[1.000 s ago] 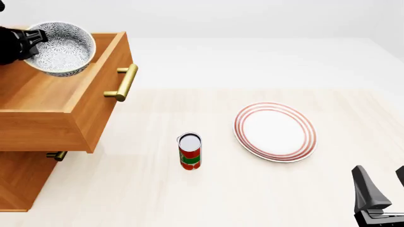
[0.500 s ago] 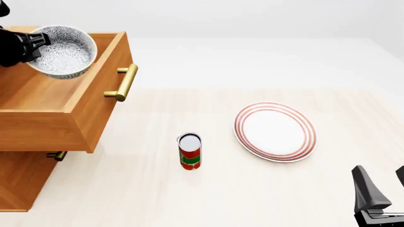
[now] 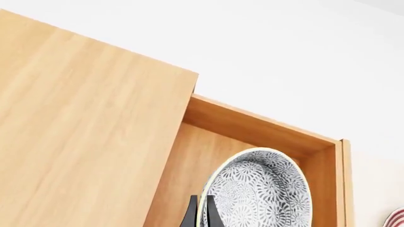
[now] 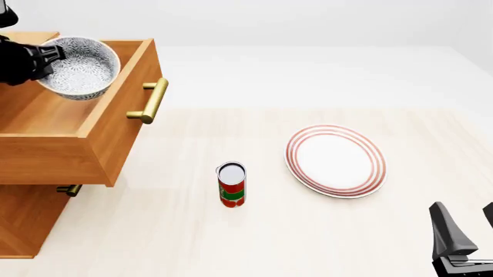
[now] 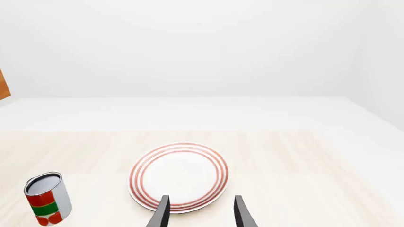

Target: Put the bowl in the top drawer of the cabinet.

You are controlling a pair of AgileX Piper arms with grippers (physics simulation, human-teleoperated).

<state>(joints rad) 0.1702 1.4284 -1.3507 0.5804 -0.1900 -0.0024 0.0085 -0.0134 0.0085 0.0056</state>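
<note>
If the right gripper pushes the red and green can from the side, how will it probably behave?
The can stands upright and is tall for its narrow base, so a high push would likely tip it. Once on its side, its round body may roll across the table.

Simulated tabletop test scene, not lived-in room. Evidence: blank white backdrop with no walls, windows or fixtures; uniform pale wood-grain tabletop [image 4: 254, 231]; flat, shadow-light rendered surfaces. Sparse household props only: light-brown cabinet [image 4: 23, 225] with brass handles, red-ringed plate [image 4: 336, 160], white bowl, red-and-green can [image 4: 231, 184]. Black robot fingers [image 5: 162, 213] at frame edge.
</note>
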